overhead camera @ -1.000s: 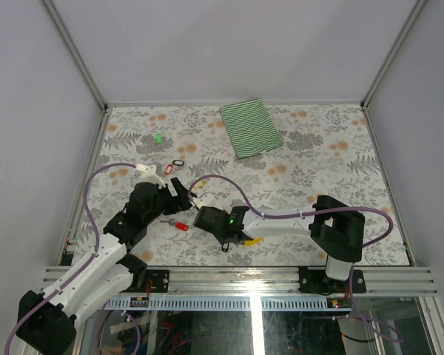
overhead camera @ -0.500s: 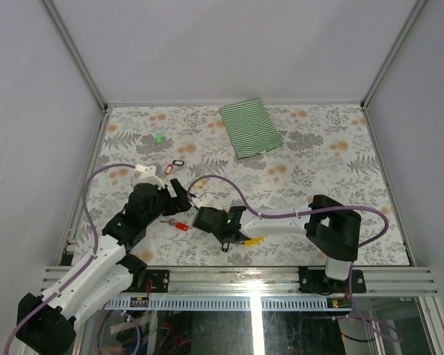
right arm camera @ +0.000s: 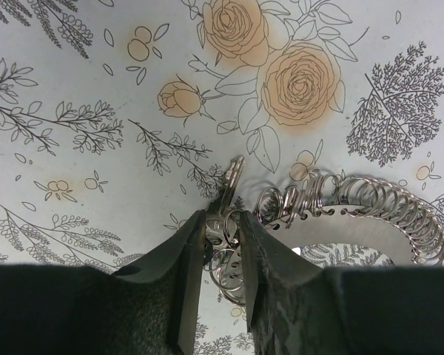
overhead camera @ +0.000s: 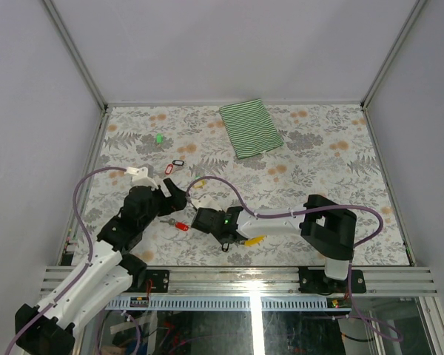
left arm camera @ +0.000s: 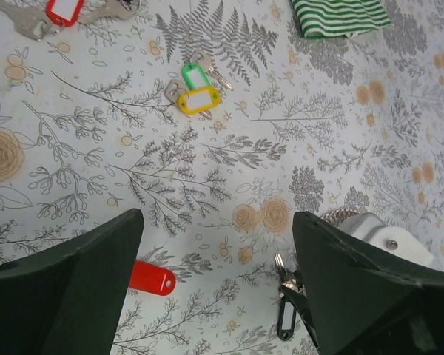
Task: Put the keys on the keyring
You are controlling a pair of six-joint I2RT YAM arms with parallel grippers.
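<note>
Silvery wire loops sit between the fingers of the right hand. The fingers stand narrow and are pinched on the keyring. A key pokes out past the fingertips, over the flowered worktop. This hand, and the keyring with it, is left of the worktop's middle and nearer the near edge than the far one. A silvery coil curves just right of the key; whether the two touch cannot be told.

The left hand is wide, with nothing between its fingers. It is beside the right hand, on the side toward the left edge. In its wrist view a black-tag key shows just under the right hand's white body. A red-tag key lies flat on the worktop close to the left finger.

Farther off, a yellow-tag key and a green-tag key lie touching each other. Another red-tag key lies toward the left edge. A striped cloth lies folded by the far edge, near its middle, well apart from both hands.
</note>
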